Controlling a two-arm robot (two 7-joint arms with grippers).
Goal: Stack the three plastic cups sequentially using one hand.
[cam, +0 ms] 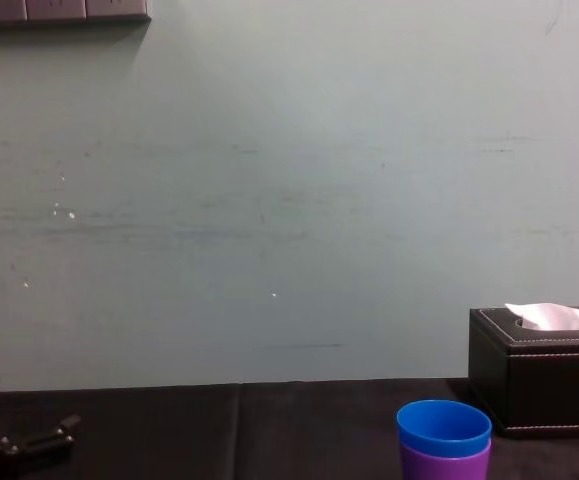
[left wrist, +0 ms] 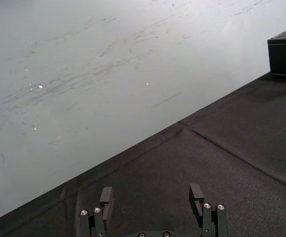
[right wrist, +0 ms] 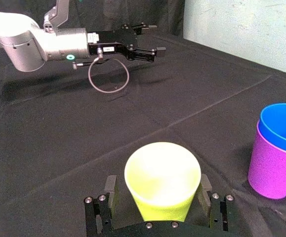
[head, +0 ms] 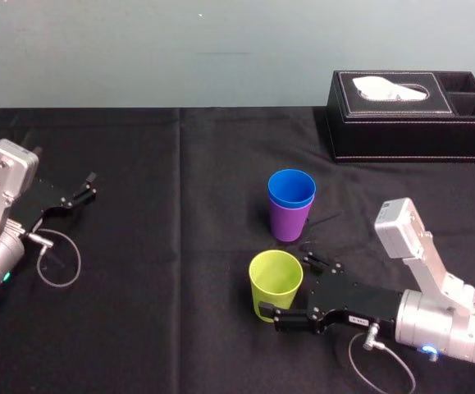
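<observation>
Right gripper (right wrist: 157,193), my working one: jaws spread, one on each side of the yellow-green cup (right wrist: 162,180), low on its wall, close in, but I judge there's no squeeze on yet. The cup stands upright on the black table (head: 180,263), mouth up, right between the jaws. Just past them, farther from the robot and near but clear of the yellow-green one, the blue cup (head: 291,187) sits nested in the purple cup (head: 289,223). By my read two are stacked and this is the grab for the last. Next, as I see it: press the jaws onto the wall gently, since thin plastic may flex or squirt out. Then lift until the base clears the blue rim, carry it over the pair, centre it and lower straight so it seats without tipping them. Beyond the stack, the black tissue box (head: 409,115) is well out of the way. Left gripper (head: 88,186) is parked far off across the table, jaws spread, holding nothing.
</observation>
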